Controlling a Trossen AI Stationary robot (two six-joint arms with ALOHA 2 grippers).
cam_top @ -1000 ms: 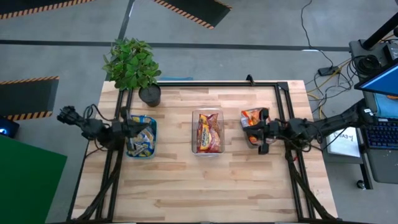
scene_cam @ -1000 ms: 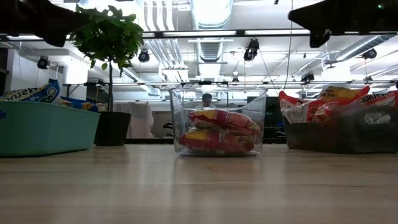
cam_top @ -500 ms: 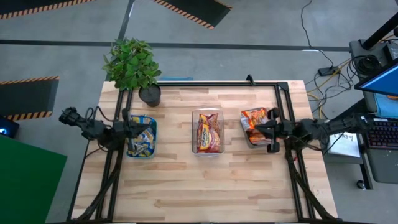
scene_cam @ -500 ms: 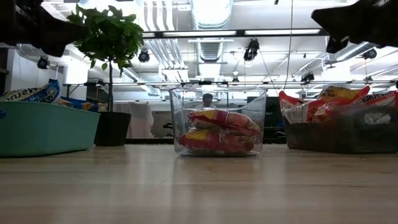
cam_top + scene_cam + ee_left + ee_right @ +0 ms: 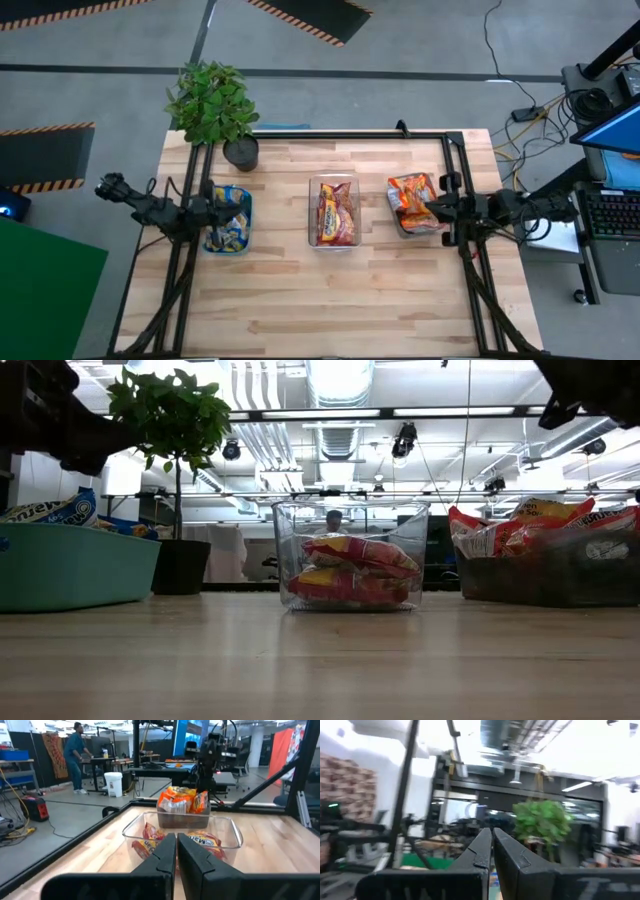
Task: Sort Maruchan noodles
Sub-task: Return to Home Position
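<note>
The right gripper [image 5: 432, 208], fingers nearly pressed together and empty, has pulled back off the dark bin [image 5: 560, 585] toward the right edge of the table [image 5: 330, 300]. The left gripper [image 5: 222, 212], equally narrow, lowers over the teal bin [image 5: 70, 570]. All visible Maruchan noodles [image 5: 336, 212] lie binned by colour, so the sorting looks finished.

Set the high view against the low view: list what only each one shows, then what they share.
Only the high view: the whole table, the floor markings, a keyboard, and where the arms sit, with the left pincer at the teal bin and the right pincer at the dark bin. Only the low view: ceiling lights and a person beyond the clear bin. Both: the three bins with blue packs, red packs and orange packs, plus the plant.
</note>
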